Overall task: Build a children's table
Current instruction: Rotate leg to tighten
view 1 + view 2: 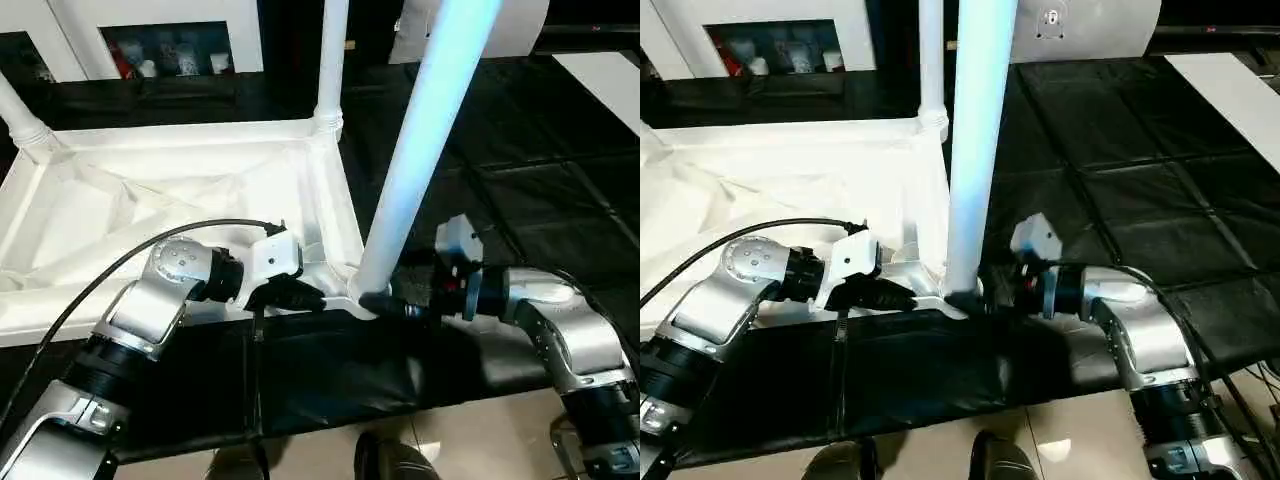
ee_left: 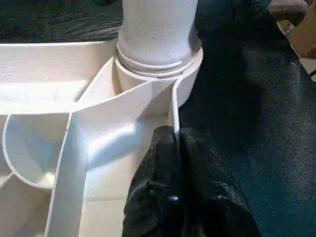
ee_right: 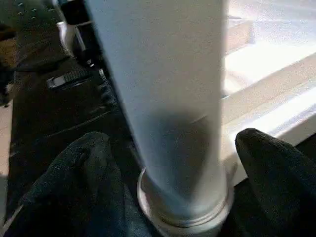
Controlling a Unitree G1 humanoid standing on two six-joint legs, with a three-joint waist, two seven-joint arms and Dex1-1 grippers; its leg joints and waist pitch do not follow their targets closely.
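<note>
the children's table [image 1: 150,200] lies upside down on the black mat [image 1: 330,370]. three legs stand in corner sockets; the near one [image 1: 420,150] looks seated. the left gripper [image 2: 174,148], jaws shut, pinches the rim. the right gripper [image 3: 173,163], jaws open, straddles that leg's base. the fourth corner is unseen.

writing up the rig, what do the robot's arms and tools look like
Both forearms are silver, rounded metal with black joint sections. The left tool and right tool each have two black fingers behind a white block. A black cable loops along the left arm.
</note>
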